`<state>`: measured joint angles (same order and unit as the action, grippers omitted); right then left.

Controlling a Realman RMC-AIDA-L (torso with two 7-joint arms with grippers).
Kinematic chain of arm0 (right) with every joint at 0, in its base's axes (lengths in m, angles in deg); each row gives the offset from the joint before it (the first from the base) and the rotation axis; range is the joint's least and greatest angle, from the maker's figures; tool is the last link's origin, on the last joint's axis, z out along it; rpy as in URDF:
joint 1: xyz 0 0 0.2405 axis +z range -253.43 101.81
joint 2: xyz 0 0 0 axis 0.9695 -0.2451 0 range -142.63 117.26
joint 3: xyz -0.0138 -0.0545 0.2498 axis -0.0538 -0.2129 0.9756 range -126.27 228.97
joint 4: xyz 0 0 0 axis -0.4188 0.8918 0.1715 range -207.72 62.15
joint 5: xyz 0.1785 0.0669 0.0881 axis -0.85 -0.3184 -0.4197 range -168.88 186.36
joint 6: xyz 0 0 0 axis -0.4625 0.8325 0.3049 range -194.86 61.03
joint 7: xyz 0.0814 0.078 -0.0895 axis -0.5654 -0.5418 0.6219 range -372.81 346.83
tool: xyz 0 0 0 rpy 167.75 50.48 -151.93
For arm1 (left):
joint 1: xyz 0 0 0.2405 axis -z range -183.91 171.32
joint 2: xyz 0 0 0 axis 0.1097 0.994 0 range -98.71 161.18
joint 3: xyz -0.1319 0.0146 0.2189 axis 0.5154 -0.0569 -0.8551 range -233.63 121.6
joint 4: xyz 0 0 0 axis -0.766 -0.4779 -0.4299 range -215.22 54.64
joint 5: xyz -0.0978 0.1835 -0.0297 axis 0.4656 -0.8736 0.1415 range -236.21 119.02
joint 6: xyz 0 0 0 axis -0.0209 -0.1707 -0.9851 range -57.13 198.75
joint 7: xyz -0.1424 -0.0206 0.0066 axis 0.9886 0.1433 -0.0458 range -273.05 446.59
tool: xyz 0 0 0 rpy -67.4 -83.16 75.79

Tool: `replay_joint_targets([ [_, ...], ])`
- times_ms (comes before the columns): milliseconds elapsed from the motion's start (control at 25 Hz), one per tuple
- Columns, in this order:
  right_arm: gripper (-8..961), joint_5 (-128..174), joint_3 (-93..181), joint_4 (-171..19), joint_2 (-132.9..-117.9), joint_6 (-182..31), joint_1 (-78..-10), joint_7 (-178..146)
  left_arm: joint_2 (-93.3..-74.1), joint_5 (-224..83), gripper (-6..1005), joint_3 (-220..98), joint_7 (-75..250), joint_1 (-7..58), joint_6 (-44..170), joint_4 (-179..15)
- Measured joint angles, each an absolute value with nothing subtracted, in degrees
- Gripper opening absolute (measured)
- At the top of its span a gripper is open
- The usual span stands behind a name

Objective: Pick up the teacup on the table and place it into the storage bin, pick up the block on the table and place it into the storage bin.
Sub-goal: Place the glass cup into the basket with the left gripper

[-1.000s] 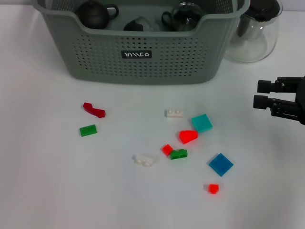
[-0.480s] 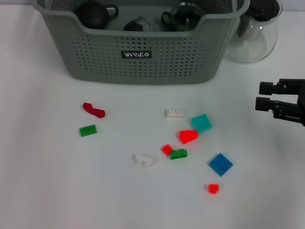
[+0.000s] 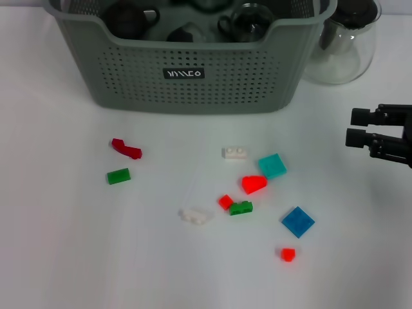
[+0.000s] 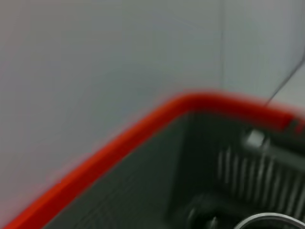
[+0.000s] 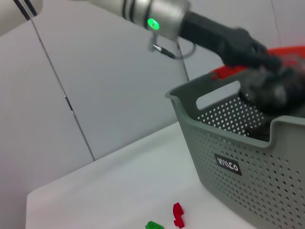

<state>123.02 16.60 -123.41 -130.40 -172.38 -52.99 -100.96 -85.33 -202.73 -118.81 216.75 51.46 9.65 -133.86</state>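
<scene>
The right gripper (image 3: 351,127) hangs at the right edge of the head view, its two black fingers (image 3: 358,116) pointing toward the robot's left, stacked close with a narrow gap and nothing between them. The loose blocks all lie to its left and nearer the robot. Closest is the teal block (image 3: 273,166), then the red wedge (image 3: 254,184) and the blue square block (image 3: 298,221); the white stud block (image 3: 235,152) lies just beyond the teal one. The dark red piece (image 3: 127,149) and the green block (image 3: 118,176) sit well apart on the far side.

The storage bin (image 3: 193,71) stands ahead and left of this gripper, with dark teaware already inside; the glass pitcher (image 3: 341,45) stands just beside its right end.

The left gripper (image 5: 259,55) is seen from the right wrist view over the bin's interior, its dark end gripping a dark object. The right arm is therefore judged nearer the blocks, its reach running leftward and down.
</scene>
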Motion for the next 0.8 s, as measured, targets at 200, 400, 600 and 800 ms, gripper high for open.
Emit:
replay_joint_targets([
  [200,485,123.19,16.64,-123.37,-130.58,-172.38,-53.01,-100.88,-91.21,-221.52,93,-122.62,226.61,54.70,17.64,-130.30],
  [400,485,123.09,16.90,-122.91,-130.49,-172.38,-52.98,-100.88,-91.57,-222.77,110,-125.57,230.18,55.67,20.72,-126.07],
  [600,485,123.26,16.96,-122.52,-130.46,-172.38,-52.78,-100.79,-91.70,-222.55,128,-126.40,231.15,56.16,23.90,-123.24],
  [800,485,123.18,16.99,-122.46,-130.31,-172.38,-52.83,-100.79,-91.95,-222.33,145,-125.61,231.59,56.21,24.22,-123.54],
])
